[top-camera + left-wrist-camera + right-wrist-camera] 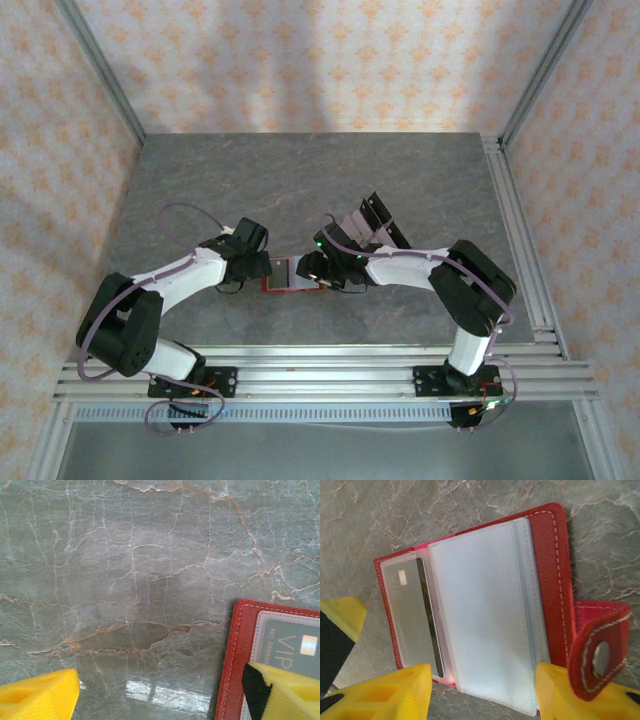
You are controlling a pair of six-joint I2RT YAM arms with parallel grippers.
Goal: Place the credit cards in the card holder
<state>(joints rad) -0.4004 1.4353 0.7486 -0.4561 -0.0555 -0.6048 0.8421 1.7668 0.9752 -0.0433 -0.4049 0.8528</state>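
Since the table [300, 170] looks slick, the open card holder [292, 276] lying between both grippers wants pinning — credit cards [372, 222] fan out just behind the right arm [400, 262]; left gripper [160, 680] gapes, one finger [285, 690] over the cover [240, 645], right gripper [482, 680] parted astride the clear sleeves [485, 605]

Card holder [239, 650] cut off, seemingly partly covered.

- I see my left arm [170, 275] and right arm [420, 265] in white shells with black joints.
- Lilac cables [92, 322] loop beside them.
- My fingers [380, 695] are yellow, black-backed.
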